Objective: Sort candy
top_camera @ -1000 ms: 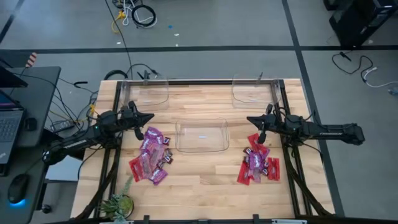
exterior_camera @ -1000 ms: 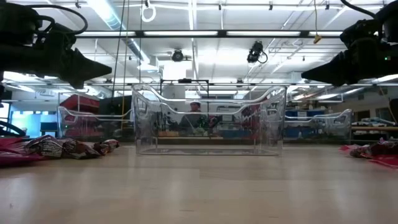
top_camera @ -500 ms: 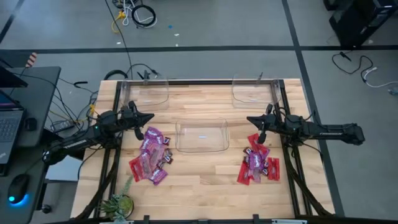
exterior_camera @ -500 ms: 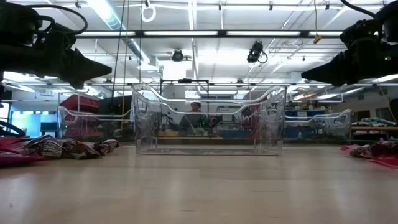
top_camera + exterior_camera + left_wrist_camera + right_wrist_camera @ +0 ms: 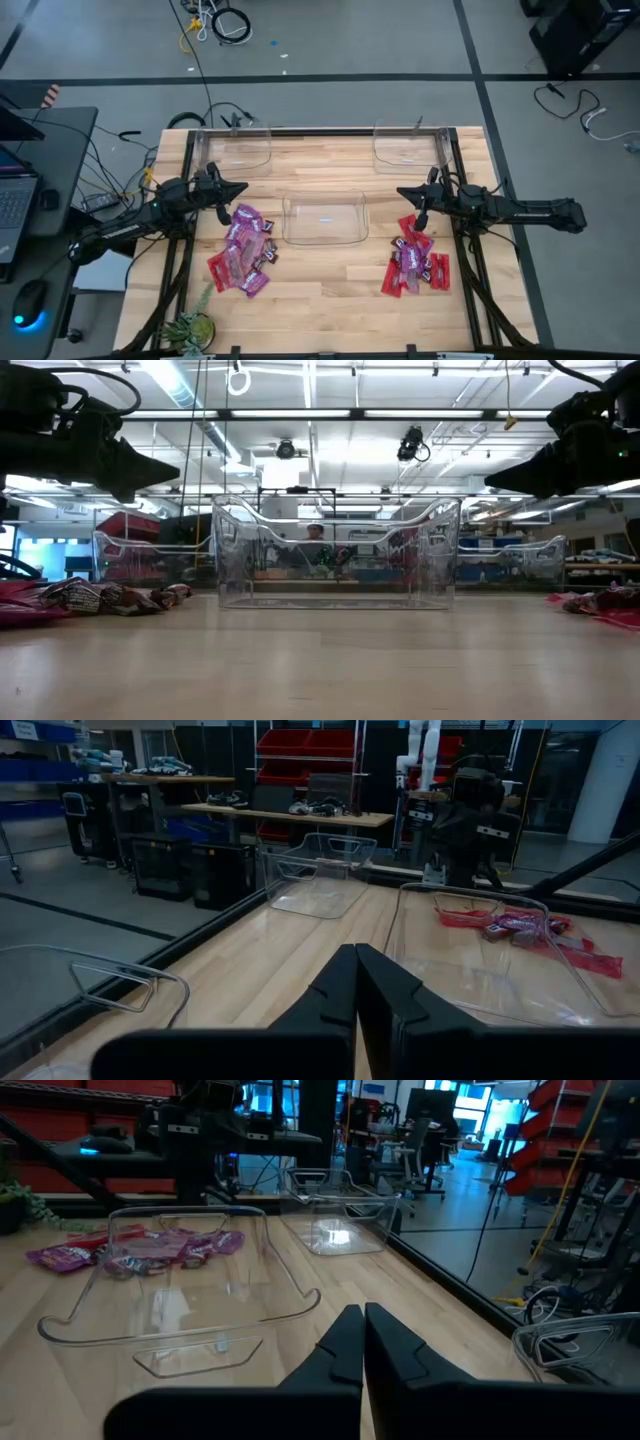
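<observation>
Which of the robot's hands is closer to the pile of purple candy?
The left hand. It hangs shut just beyond the purple candy pile's far edge, near the left side of the table. The right hand, also shut, is across the table, past the middle clear bin.

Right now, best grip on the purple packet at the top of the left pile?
Judging from the high view: come straight down with the left gripper, jaws across the packet's narrow width near its free top edge. It lies flat on the table, its lower end overlapping the pile, so a side approach likely snags neighbours.
</observation>
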{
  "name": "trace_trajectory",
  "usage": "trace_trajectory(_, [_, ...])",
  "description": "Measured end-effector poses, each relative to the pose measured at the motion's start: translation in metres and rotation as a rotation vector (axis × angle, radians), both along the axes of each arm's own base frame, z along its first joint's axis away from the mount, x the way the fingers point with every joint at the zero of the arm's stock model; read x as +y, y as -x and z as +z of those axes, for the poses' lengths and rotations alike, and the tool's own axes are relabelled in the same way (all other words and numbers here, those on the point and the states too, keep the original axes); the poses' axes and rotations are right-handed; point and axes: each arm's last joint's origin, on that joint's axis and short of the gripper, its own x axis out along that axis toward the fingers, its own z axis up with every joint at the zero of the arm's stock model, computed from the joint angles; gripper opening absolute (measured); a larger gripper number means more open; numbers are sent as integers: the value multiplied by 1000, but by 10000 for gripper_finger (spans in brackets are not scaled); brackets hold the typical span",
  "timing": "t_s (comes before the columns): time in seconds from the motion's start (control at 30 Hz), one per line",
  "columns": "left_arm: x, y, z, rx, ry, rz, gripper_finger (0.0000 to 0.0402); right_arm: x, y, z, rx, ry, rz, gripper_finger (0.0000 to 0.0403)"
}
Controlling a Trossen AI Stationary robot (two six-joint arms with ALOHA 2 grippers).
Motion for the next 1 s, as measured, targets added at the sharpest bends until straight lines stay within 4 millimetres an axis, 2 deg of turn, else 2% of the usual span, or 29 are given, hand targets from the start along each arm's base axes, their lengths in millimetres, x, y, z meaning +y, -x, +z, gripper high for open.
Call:
trace_trajectory(0.5, [0, 0, 0, 0, 0, 0, 10, 0, 0, 1, -8, -2, 0, 1])
trace_trajectory(0.6, [0, 0, 0, 0, 0, 0, 10, 0, 0, 6, -71, -25, -2, 1])
trace_trajectory(0.83, [0, 0, 0, 1, 0, 0, 10, 1, 1, 29, -339, -66, 24, 1])
trace_trajectory(1.0, [0, 0, 0, 0, 0, 0, 10, 5, -5, 22, -278, -160, 119, 1])
